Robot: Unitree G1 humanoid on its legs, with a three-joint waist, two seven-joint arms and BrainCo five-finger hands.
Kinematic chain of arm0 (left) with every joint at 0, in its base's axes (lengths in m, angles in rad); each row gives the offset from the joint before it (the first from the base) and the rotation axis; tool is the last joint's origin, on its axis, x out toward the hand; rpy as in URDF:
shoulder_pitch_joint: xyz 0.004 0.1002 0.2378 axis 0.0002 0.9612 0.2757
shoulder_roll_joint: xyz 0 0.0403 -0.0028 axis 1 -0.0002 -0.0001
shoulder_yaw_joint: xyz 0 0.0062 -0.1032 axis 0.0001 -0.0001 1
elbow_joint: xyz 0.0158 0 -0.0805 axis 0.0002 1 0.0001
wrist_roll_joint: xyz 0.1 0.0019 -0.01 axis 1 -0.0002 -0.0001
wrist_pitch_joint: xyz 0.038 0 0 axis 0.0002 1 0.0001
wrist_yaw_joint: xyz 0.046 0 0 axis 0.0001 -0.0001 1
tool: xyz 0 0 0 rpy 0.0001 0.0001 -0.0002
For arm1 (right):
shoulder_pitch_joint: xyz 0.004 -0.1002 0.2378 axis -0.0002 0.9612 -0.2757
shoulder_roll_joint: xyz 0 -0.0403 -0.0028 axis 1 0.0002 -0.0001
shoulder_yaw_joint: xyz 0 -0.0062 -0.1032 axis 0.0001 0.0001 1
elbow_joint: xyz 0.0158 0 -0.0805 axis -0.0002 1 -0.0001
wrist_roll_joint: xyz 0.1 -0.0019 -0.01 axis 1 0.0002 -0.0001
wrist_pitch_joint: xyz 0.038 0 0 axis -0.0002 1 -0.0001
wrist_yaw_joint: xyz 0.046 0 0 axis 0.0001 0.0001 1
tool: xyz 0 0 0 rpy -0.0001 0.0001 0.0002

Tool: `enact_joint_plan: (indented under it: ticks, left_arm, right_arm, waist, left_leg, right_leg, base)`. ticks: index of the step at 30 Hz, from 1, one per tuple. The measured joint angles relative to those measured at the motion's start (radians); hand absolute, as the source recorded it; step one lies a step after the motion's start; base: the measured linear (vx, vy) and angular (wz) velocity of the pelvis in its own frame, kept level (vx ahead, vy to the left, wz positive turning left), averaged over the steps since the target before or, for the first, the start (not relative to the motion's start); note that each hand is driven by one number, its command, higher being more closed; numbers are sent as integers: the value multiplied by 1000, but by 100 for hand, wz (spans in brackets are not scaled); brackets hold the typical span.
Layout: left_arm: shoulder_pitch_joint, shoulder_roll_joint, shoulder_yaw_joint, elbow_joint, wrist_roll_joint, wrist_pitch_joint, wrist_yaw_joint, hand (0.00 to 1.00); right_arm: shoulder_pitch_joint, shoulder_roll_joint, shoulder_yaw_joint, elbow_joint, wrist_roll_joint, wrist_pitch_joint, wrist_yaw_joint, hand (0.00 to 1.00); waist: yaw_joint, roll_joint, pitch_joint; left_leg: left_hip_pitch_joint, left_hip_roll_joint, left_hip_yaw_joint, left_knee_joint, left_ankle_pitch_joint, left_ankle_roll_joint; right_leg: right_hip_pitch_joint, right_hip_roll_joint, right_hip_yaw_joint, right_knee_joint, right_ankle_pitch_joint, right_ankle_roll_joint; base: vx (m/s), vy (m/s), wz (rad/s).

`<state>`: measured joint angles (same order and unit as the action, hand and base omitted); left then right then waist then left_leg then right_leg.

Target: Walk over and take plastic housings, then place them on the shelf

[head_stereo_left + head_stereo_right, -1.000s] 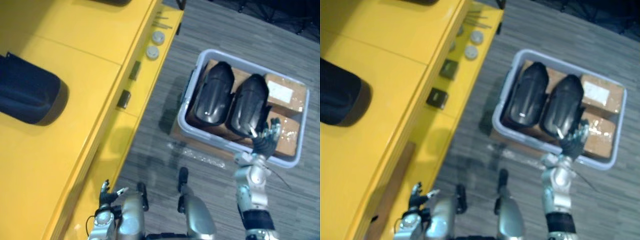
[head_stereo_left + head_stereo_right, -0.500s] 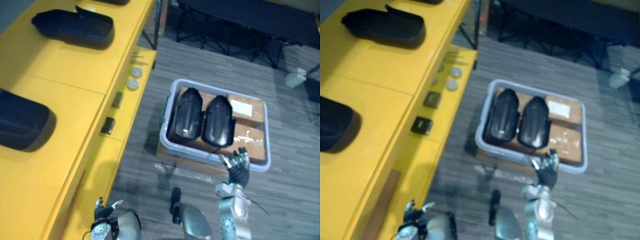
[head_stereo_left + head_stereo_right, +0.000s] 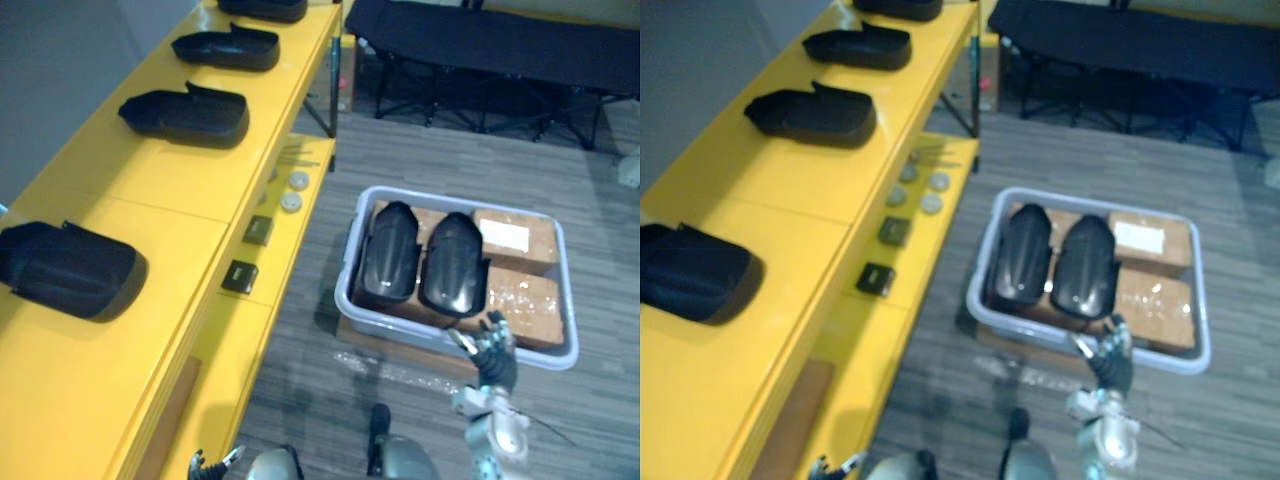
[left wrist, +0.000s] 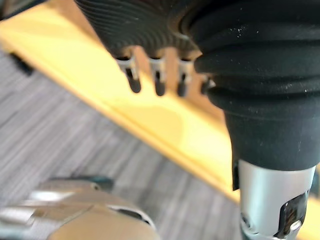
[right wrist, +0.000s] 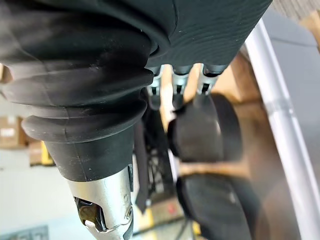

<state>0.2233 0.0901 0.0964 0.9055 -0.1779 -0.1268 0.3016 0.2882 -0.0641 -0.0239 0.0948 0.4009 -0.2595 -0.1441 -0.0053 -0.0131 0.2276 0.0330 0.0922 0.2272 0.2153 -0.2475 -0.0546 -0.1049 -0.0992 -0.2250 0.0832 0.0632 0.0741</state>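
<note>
Right robot hand [image 3: 493,352] pulled back to bin [image 3: 347,285] rim, fingers spread, empty — 2 housings [image 3: 388,252] inside, 4 on shelf [image 3: 160,180]; left robot hand [image 4: 157,82] relaxed.

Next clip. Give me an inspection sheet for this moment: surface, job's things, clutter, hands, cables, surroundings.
Surface: yellow shelf, a top tier with a lower ledge.
Job's things: two black bin housings side by side on cardboard boxes in the grey bin on the floor; more shelf housings in a row on the top tier.
Clutter: round discs and small dark blocks on the ledge.
Hands: right hand open at the bin's near rim, fingers holding nothing; left hand open, low beside the shelf.
Cables: a thin one trailing off the right wrist.
Surroundings: grey striped floor; dark cot behind.
</note>
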Motion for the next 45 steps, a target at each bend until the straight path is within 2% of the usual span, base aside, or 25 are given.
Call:
enact_joint_plan:
  ticks: [2,4,6,8,9,11,13,15,16,17,18,19,20,22,23,24,25,26,28,31,33,35,38,39,45]
  left_arm:
    - [-20,19,-5,0,-1,29,-12,0]
    - [-38,29,-9,0,1,44,-25,0]
    - [-51,30,-10,2,0,50,-32,0]
    - [-54,18,-12,2,-10,49,-34,0]
    - [-53,18,-21,20,-14,46,-35,0]
    - [-37,34,-23,24,-14,42,-38,0]
    - [-21,64,-22,50,-14,42,-40,0]
    - [-14,79,-20,66,-21,43,-38,0]
    - [-16,90,-19,75,-24,44,-33,0]
    - [-19,100,-9,84,-44,43,-30,0]
    - [-21,100,11,92,-49,43,-27,0]
    - [-24,95,41,107,-59,44,-17,0]
    - [-24,62,57,120,-64,46,2,0]
    - [-25,17,64,126,-87,46,2,0]
    - [-19,-14,80,128,-86,41,2,0]
    - [-17,-17,82,127,-86,39,1,0]
    - [3,-27,80,128,-79,24,2,0]
    - [24,-42,75,126,-79,11,4,0]
    - [50,-58,73,122,-77,-9,15,0]
    - [49,-45,37,118,-56,-21,22,0]
    - [20,-23,11,107,-39,-47,7,0]
    - [-33,18,-15,52,2,-52,-15,0]
    - [-85,55,-65,-12,30,-70,2,0]
    - [-184,45,-119,-129,-3,-86,49,0]
    - [-184,52,-116,-128,-3,-84,49,0]
  right_arm:
    - [7,10,45,15,15,-7,23,0]
    - [11,15,64,31,18,-20,39,0]
    - [11,11,78,31,18,-25,46,0]
    - [0,14,100,31,17,-24,56,0]
    - [-6,15,133,31,16,-24,58,0]
    - [-13,17,164,31,16,-24,58,0]
    - [-30,26,194,31,17,-25,57,0]
    - [-36,31,216,31,17,-24,57,0]
    - [-34,35,234,31,18,-24,55,0]
    - [-33,38,253,32,18,-24,56,0]
    - [-34,38,262,32,19,-24,58,0]
    - [-40,33,273,34,19,-20,59,0]
    - [-61,17,270,39,18,-12,59,0]
    - [-76,-16,260,56,16,0,56,0]
    - [-58,-42,236,73,18,3,51,0]
    - [-53,-44,229,73,19,3,51,0]
    - [-24,-63,198,72,33,3,57,0]
    - [-6,-68,151,69,40,2,63,0]
    - [6,-79,112,70,58,2,81,0]
    - [24,-82,110,69,57,2,81,0]
    - [16,-79,102,67,48,0,56,0]
    - [-28,-47,105,58,17,-11,-2,0]
    - [-62,-39,93,28,14,-61,-91,0]
    - [-199,-7,43,30,-34,-171,-362,0]
    - [-200,-7,43,30,-33,-171,-359,0]
  waist:
    - [4,-30,-19]
    - [5,-40,-25]
    - [4,-26,-22]
    - [6,27,-23]
    - [-1,48,-20]
    - [-1,46,-25]
    - [-1,31,-32]
    - [4,15,-39]
    - [3,-2,-44]
    - [1,-29,-46]
    - [3,-44,-46]
    - [7,-41,-45]
    - [8,-34,-40]
    - [4,-12,-25]
    - [-6,-8,-23]
    - [-6,-7,-22]
    - [-6,0,-18]
    - [-10,20,-19]
    - [-9,35,-15]
    - [-10,37,-8]
    - [-7,29,2]
    - [1,-19,57]
    - [15,-34,84]
    - [47,-53,211]
    - [47,-53,210]
  left_leg:
    - [1,-10,-1,6,-4,6]
    - [1,-13,-7,20,-9,13]
    - [-8,9,-23,62,-35,20]
    - [-34,79,-22,116,-63,23]
    - [-32,121,-27,120,-63,21]
    - [-32,162,-34,127,-60,16]
    - [-37,207,-54,134,-56,-15]
    - [-43,237,-65,140,-55,-61]
    - [-61,250,-87,154,-54,-91]
    - [-72,256,-113,165,-53,-124]
    - [-71,258,-120,166,-52,-141]
    - [-71,283,-137,166,-42,-167]
    - [-73,313,-161,160,-7,-151]
    - [-79,322,-190,166,40,-87]
    - [-115,314,-184,206,143,4]
    - [-124,314,-183,215,158,9]
    - [-155,311,-163,240,193,-8]
    - [-157,281,-159,239,158,-56]
    - [-158,215,-156,239,102,-75]
    - [-171,152,-101,203,28,-63]
    - [-156,127,-106,127,7,-104]
    - [-183,96,-81,149,9,-89]
    - [-219,86,-80,177,2,-76]
    - [-297,84,-111,250,-30,-50]
    - [-292,89,-110,251,-31,-49]
  right_leg:
    - [3,-9,6,-2,3,4]
    - [5,-14,5,0,6,3]
    - [0,-18,6,29,13,-6]
    - [-56,21,35,124,32,-46]
    - [-118,-5,43,311,-33,-135]
    - [-152,-49,67,412,-41,-145]
    - [-167,-94,112,434,-39,-143]
    - [-168,-116,147,421,-29,-129]
    - [-147,-123,146,379,-11,-100]
    - [-110,-121,142,329,28,-43]
    - [-90,-124,134,318,-14,10]
    - [-64,-105,116,309,-117,102]
    - [-49,-86,84,323,-226,119]
    - [-46,-75,64,362,-257,98]
    - [-23,-83,36,355,-273,74]
    - [-17,-84,33,351,-274,72]
    - [18,-84,16,312,-278,58]
    - [33,-80,12,283,-268,51]
    - [36,-66,36,236,-248,46]
    - [16,-46,61,184,-205,51]
    - [-27,-49,80,180,-178,68]
    - [-34,-74,103,120,-118,85]
    - [-22,-78,106,39,-62,85]
    - [-48,-72,115,17,-38,87]
    - [-44,-75,95,27,-41,85]
  base:
    - [-19,90,-3]
    - [-15,66,2]
    - [-36,92,4]
    - [-70,104,-3]
    - [-36,58,1]
    - [4,-50,7]
    - [47,-219,4]
    - [59,-298,10]
    - [62,-435,33]
    - [61,-481,39]
    - [62,-634,26]
    - [50,-624,15]
    - [43,-606,13]
    - [2,-406,34]
    - [-28,-409,44]
    - [-40,-443,53]
    - [-34,-282,22]
    - [-33,-235,13]
    - [-38,-85,-28]
    - [-12,66,-35]
    - [-10,115,-23]
    - [-45,197,-27]
    - [-25,110,-6]
    - [-8,39,-2]
    - [1,-1,2]
